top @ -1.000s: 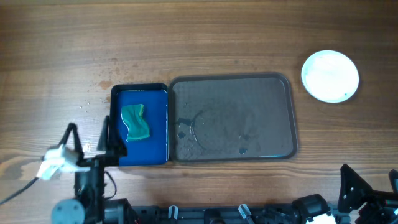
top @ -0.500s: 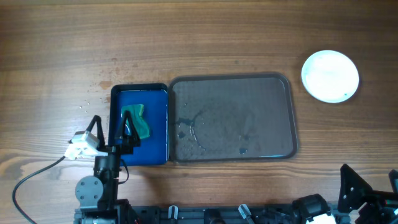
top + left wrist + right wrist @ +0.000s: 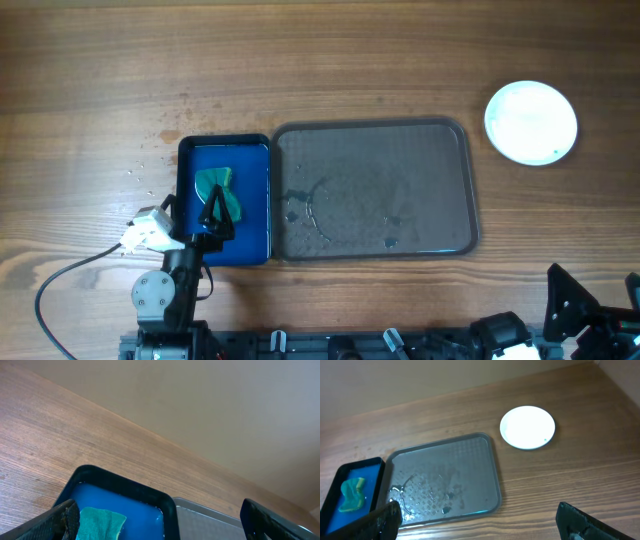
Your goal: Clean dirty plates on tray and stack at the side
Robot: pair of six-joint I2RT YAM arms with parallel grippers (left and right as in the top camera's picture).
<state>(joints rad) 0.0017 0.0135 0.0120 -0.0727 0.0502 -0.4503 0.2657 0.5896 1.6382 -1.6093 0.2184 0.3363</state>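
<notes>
Currently the left gripper (image 3: pixel 193 210) hangs wide open and empty over the blue tub (image 3: pixel 255 150). The green sponge (image 3: pixel 218 190) lies just ahead, lengthwise away from the robot. The white plate (image 3: pixel 531 122) sits beyond the tray (image 3: pixel 372 130), nearer the right gripper (image 3: pixel 592 298), likewise spread empty.
</notes>
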